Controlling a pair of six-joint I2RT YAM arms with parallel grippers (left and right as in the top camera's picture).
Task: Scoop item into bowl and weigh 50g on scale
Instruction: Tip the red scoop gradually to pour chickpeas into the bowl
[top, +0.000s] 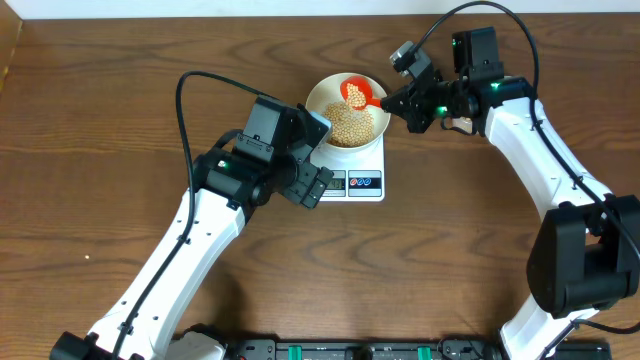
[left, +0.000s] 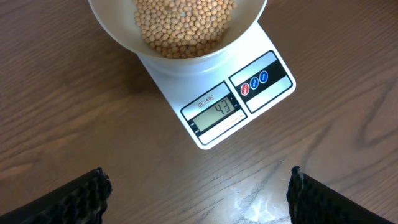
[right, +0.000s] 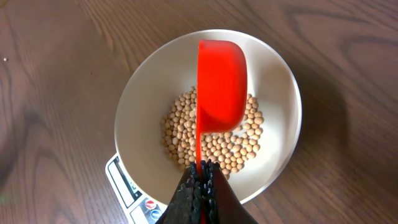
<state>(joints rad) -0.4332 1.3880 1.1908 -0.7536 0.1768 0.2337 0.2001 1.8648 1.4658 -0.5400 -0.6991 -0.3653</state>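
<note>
The cream-white bowl (top: 318, 98) stands on the white scale (top: 362, 181) with a heap of tan beans (top: 352, 126) in it. The scale's display (left: 216, 111) reads 43. My right gripper (right: 202, 171) is shut on the thin handle of a red scoop (right: 221, 81), which hangs tilted on its side over the beans (right: 180, 137) inside the bowl (right: 143, 99). In the overhead view a tan patch shows in the scoop (top: 358, 93). My left gripper (left: 199, 186) is open and empty over the wood in front of the scale (left: 205, 134), its fingers (left: 74, 199) far apart.
The wooden table (top: 120, 80) stretches around the scale. The left arm (top: 200, 230) reaches in from the front left and the right arm (top: 540, 150) from the right. Black cables (top: 185, 95) arch over both arms.
</note>
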